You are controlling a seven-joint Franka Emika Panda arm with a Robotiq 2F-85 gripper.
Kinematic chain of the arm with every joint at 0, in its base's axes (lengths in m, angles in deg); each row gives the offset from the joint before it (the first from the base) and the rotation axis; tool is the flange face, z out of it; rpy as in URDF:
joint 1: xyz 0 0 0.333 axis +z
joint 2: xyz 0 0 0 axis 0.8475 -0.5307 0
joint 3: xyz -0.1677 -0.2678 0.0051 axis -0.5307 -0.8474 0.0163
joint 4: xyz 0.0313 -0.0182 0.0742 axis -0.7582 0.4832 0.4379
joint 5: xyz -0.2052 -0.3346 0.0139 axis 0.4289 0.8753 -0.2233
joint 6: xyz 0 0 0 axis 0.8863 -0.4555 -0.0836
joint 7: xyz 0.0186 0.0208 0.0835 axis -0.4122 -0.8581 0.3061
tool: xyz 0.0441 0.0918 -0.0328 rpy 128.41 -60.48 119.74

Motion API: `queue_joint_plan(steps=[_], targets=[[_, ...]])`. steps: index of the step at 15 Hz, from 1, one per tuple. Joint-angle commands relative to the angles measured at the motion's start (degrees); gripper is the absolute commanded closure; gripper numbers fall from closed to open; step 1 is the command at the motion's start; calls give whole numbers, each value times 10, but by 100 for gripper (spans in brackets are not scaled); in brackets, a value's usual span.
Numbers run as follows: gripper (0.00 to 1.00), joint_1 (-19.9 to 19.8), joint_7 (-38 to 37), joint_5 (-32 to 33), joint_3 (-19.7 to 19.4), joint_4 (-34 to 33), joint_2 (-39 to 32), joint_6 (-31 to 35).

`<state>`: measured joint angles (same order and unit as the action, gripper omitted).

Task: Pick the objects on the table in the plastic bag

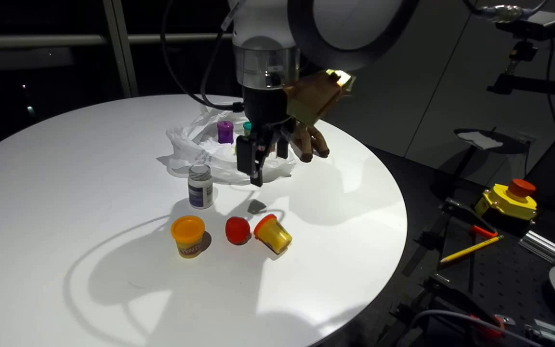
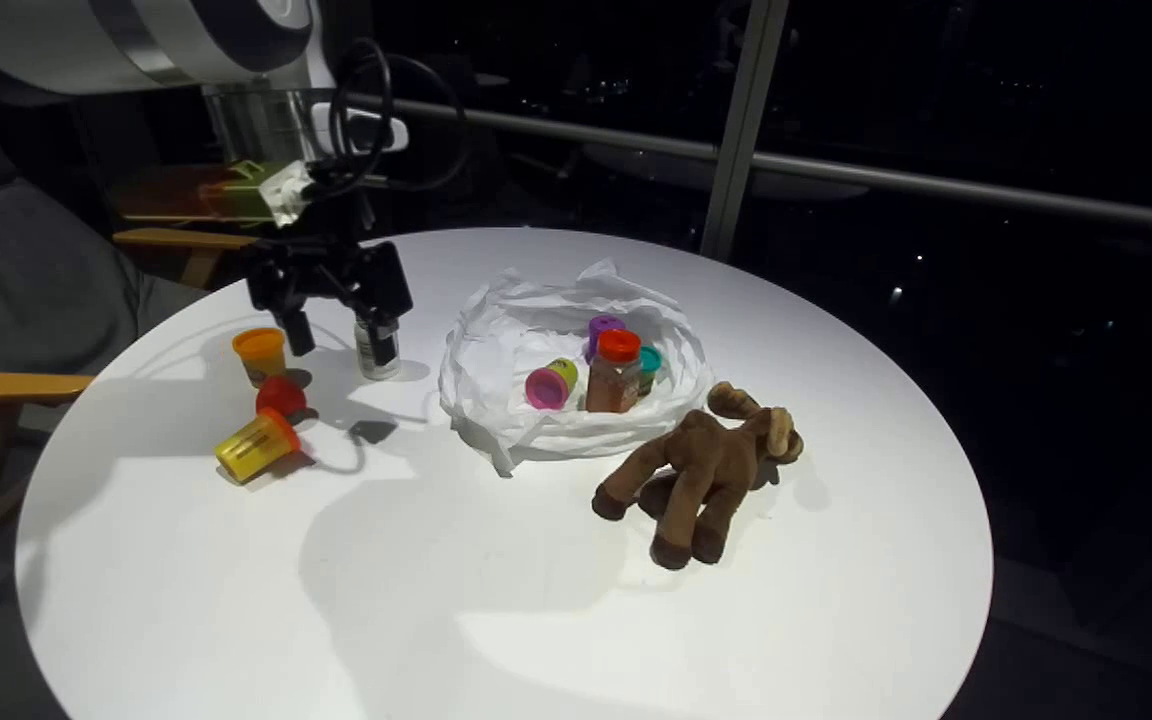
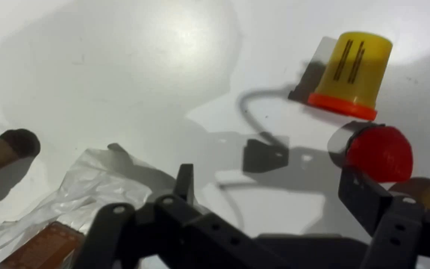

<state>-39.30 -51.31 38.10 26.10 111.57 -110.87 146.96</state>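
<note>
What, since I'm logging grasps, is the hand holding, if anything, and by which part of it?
Nothing is held: the hand hangs open, its fingers apart with no object between them.

White plastic bag [image 2: 591, 436], mid-frame, looks crinkled; brown four-legged plush toy [image 2: 708, 460], lower right, matt; round white tabletop [image 2: 836, 610], smooth!

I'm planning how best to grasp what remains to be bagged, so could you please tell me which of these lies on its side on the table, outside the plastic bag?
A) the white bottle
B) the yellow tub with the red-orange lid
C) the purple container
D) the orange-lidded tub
B: the yellow tub with the red-orange lid lies sideways on the table, apart from the plastic bag.
</note>
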Motion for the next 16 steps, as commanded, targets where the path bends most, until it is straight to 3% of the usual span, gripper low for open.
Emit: queue_joint_plan(steps=[1,6,16], targets=[[0,-10,18,-26,35,75,45,19],[0,-13,38,-44,61,94,19,70],[0,-20,90,-77,61,82,-59,169]])
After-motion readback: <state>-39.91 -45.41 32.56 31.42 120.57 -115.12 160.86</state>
